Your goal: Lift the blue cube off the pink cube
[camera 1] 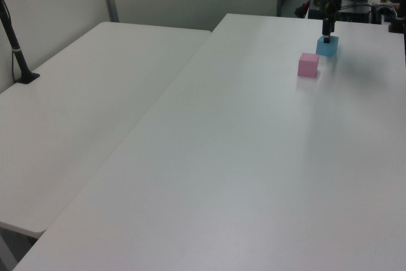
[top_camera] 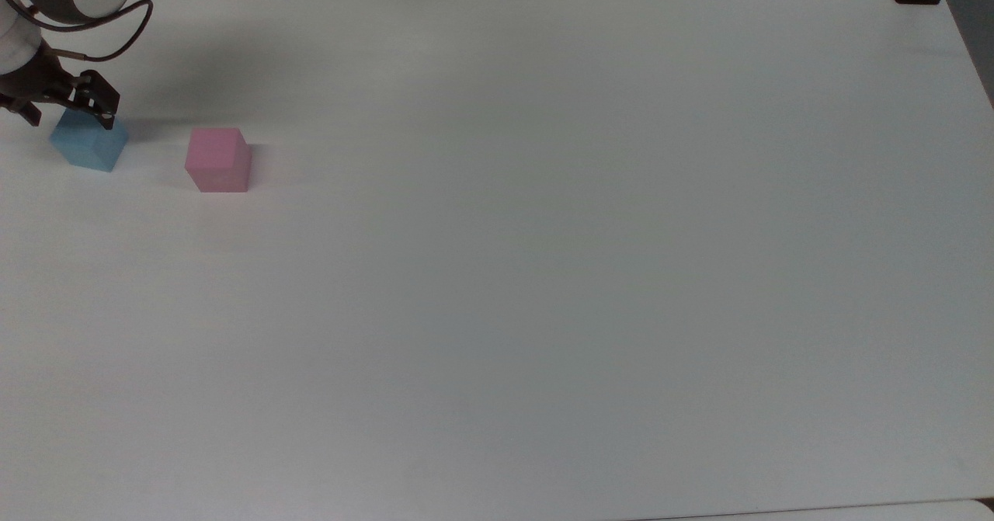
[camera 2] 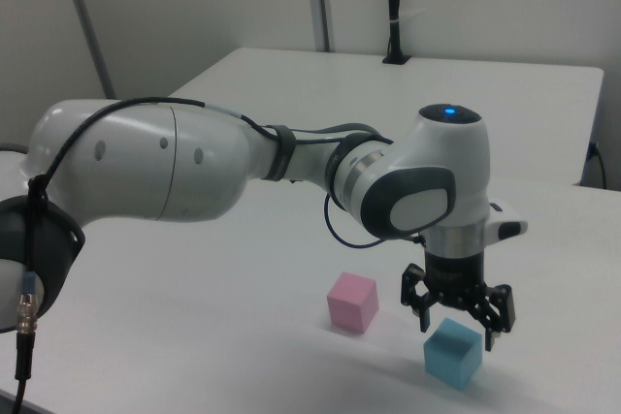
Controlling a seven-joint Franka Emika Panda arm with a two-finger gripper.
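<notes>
Tool points downward, fingers spread, just above the blue cube.

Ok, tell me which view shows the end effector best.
The right view: the end effector is close, fingers spread above the blue cube. The top view has it at the frame's left edge; the left view shows it far off and tiny.

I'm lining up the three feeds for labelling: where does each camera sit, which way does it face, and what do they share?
Top view: high above, looking down on the table; gripper over the blue cube.
Left view: raised at the table's far end, facing the arm; gripper small.
Right view: low, beside the arm, facing the gripper.
All share the blue cube and pink cube.
</notes>
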